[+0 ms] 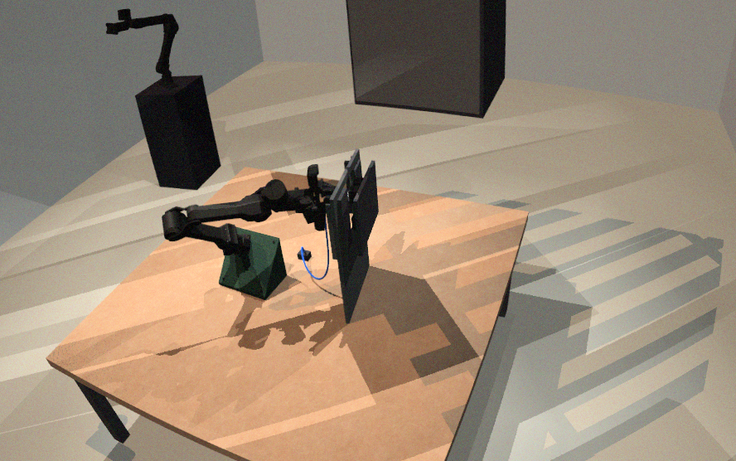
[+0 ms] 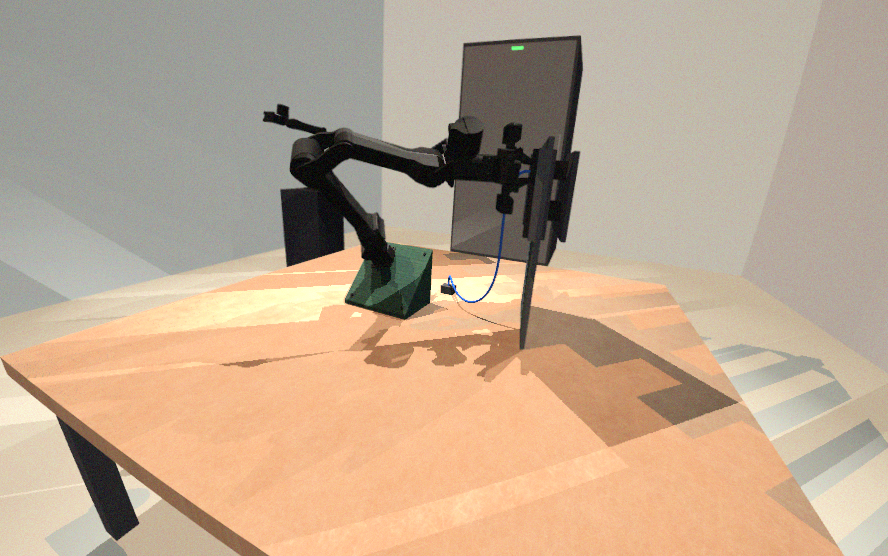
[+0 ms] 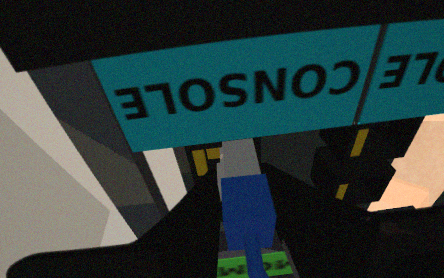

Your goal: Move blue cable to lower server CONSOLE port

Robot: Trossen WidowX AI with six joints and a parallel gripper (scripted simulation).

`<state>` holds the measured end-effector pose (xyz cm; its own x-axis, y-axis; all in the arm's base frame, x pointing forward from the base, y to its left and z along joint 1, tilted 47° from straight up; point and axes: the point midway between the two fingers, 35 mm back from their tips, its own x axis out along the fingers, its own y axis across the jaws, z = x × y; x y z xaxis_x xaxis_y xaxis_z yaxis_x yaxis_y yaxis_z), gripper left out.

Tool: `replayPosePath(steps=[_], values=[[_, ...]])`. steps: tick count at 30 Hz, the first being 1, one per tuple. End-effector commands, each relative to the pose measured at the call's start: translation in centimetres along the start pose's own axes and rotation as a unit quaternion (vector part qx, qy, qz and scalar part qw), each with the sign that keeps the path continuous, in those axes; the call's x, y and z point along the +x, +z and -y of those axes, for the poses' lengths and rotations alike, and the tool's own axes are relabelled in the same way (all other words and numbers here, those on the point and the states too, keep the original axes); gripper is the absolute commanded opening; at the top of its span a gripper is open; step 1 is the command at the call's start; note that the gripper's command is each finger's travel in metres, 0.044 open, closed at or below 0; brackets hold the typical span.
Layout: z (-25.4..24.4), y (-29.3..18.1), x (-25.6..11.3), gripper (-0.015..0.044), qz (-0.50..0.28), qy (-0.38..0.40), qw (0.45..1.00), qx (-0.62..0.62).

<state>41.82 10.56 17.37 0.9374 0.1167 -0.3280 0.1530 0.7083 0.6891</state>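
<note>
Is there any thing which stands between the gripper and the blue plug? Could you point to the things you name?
No, nothing visible. The gripper [image 1: 329, 191] [image 2: 529, 170] [image 3: 238, 173] is shut on the plug [image 3: 248, 210], one finger at each side. The teal label [image 3: 225, 131] and the cable [image 1: 327, 254] [image 2: 498, 261] [image 3: 255, 260] are not between them.

The robot arm [image 1: 214, 211] [image 2: 383, 151] is all black, with thick, rounded joint housings and long, straight links. Its wrist carries a small, block-shaped camera [image 1: 312, 172] [image 2: 511, 132]. The gripper [image 2: 528, 171] [image 3: 238, 173] has black fingers, which are broad and become narrow toward the tips.
</note>
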Motion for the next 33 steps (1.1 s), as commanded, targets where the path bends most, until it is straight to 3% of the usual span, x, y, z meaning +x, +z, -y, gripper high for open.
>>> replayPosePath(steps=[1, 33], values=[[0.0, -0.1, -0.4, 0.0, -0.001, 0.0, 1.0, -0.001], [0.0, -0.6, -2.3, 0.0, -0.001, 0.0, 1.0, -0.001]])
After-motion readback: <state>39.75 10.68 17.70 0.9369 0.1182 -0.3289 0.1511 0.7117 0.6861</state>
